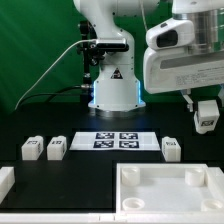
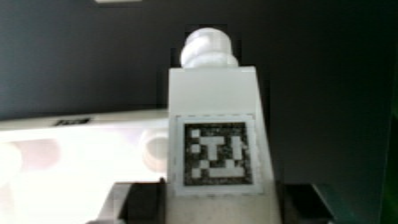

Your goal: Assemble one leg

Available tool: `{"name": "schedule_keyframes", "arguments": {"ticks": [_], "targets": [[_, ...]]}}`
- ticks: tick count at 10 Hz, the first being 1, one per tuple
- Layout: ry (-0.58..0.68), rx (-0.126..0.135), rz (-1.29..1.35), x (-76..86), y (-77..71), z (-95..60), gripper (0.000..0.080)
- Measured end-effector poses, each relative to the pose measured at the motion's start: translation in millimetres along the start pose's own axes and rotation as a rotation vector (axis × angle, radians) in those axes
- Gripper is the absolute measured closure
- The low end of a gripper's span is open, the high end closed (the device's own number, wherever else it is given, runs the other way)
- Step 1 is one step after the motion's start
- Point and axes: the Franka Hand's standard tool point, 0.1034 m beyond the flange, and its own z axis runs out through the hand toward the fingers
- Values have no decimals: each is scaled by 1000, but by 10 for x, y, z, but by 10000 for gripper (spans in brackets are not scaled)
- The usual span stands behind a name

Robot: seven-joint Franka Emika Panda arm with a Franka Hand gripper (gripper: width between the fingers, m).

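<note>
**Black table, green backdrop: one leg clamped in the air**

Black tabletop (image 1: 80,190) filled the foreground of the exterior view, with a green curtain (image 1: 35,50) behind it and the arm's white base (image 1: 112,88) at twelve o'clock of the scene. The marker board (image 1: 118,140) lay flat just in front of that base.

The gripper (image 1: 205,104) hung at about two o'clock from the board, well above the table. Its fingers were closed on the leg (image 1: 207,116), which was clear of the surface. In the wrist view the gripper (image 2: 217,205) had a dark finger (image 2: 135,205) pressed to each side of the leg (image 2: 215,110). The leg's black-and-white tag (image 2: 217,155) faced the camera, and a rounded peg (image 2: 210,45) stood out from its far end.

One loose leg (image 1: 171,148) sat on the table at three o'clock of the board, near it. Two more legs (image 1: 31,149) (image 1: 56,148) stood side by side at nine o'clock, apart from the board. The large rimmed tray (image 1: 165,170) lay at five o'clock of the board, close to the exterior camera. Another white part (image 1: 5,182) was cut off by the frame edge at eight o'clock.
</note>
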Motion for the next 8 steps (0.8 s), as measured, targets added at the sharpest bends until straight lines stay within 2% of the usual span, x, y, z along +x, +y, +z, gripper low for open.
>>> {"name": "schedule_keyframes", "arguments": {"ticks": [1, 2, 4, 5, 6, 7, 8], "targets": [[152, -23, -56, 198, 1, -94, 507], [297, -22, -72, 242, -32, -136, 506], [459, 20, -69, 194, -195, -217, 506], [586, 66, -69, 201, -271, -253, 506], [630, 72, -59, 120, -264, -145, 506], [536, 40, -68, 56, -224, -5, 506], [562, 33, -96, 130, -203, -66, 506]]}}
